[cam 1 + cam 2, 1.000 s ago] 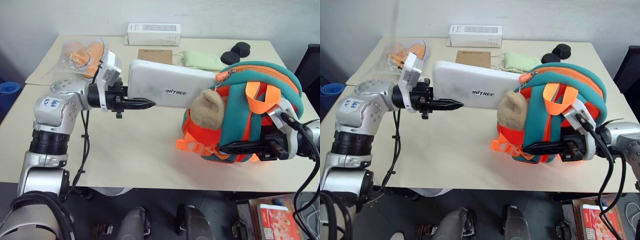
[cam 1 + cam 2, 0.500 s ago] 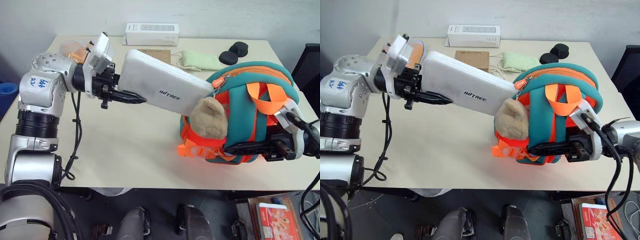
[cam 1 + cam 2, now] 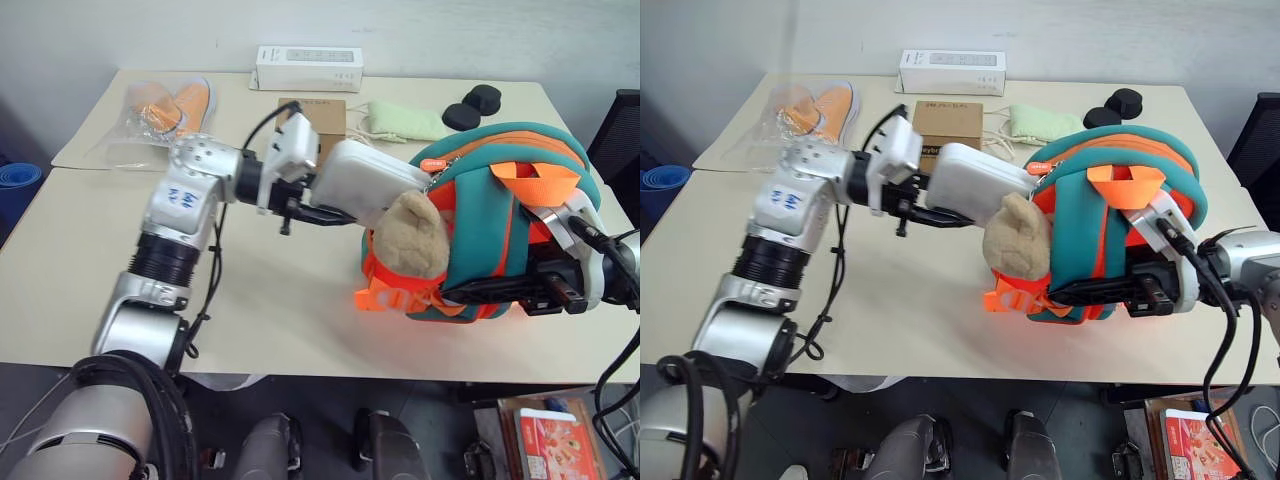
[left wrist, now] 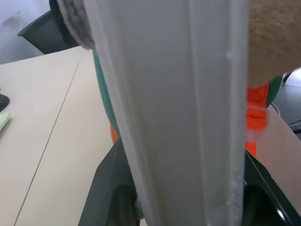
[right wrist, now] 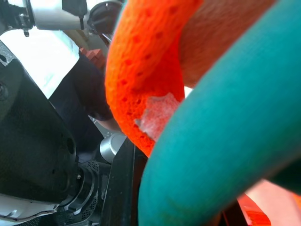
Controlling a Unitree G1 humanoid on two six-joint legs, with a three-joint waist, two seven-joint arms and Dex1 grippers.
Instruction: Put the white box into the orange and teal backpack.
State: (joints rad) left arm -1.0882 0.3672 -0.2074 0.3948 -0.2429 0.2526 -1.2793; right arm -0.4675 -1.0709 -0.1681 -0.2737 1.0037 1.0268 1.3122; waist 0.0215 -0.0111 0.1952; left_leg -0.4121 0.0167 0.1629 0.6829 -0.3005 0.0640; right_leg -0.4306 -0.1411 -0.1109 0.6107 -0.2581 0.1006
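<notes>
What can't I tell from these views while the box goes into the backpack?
- Far end of the white box: the head views have it behind the backpack rim and plush toy, so depth inside is unknown.
- Backpack opening: covered by the box in the left wrist view.
- Right gripper hold: strap and fabric cover the contact in the right wrist view.
- Left gripper far finger: behind the box.

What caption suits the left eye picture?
Left pincer feeds the flat white rounded box into the soft orange-and-teal backpack, gripped by the right pincer.
</notes>
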